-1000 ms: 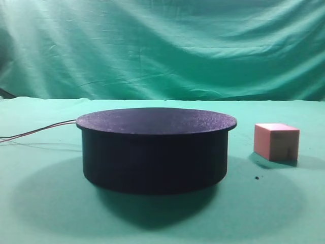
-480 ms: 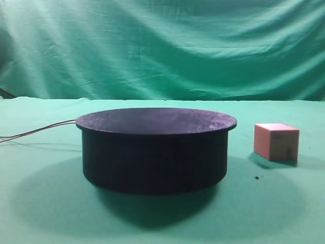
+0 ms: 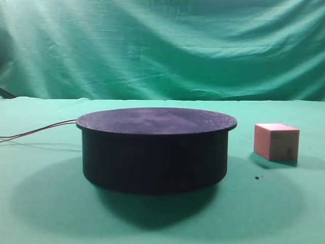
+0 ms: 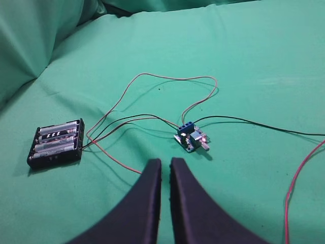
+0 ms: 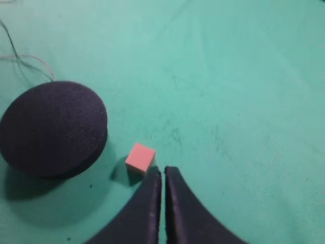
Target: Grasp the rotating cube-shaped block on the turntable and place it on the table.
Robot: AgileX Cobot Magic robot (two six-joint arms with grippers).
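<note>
The salmon-pink cube-shaped block [image 3: 276, 142] rests on the green table [image 3: 284, 203], just right of the black turntable [image 3: 155, 150]. The turntable's top is bare. In the right wrist view the block [image 5: 139, 158] lies beside the turntable [image 5: 51, 127], and my right gripper [image 5: 163, 172] is shut and empty, raised above the table just right of the block. My left gripper [image 4: 165, 163] is shut and empty, above the cloth near the wiring. Neither gripper shows in the exterior view.
Thin wires [image 3: 38, 131] trail left from the turntable. In the left wrist view a black battery holder [image 4: 56, 143], a small blue circuit board [image 4: 190, 137] and looping red and black wires [image 4: 167, 81] lie on the cloth. A green backdrop [image 3: 162, 46] hangs behind.
</note>
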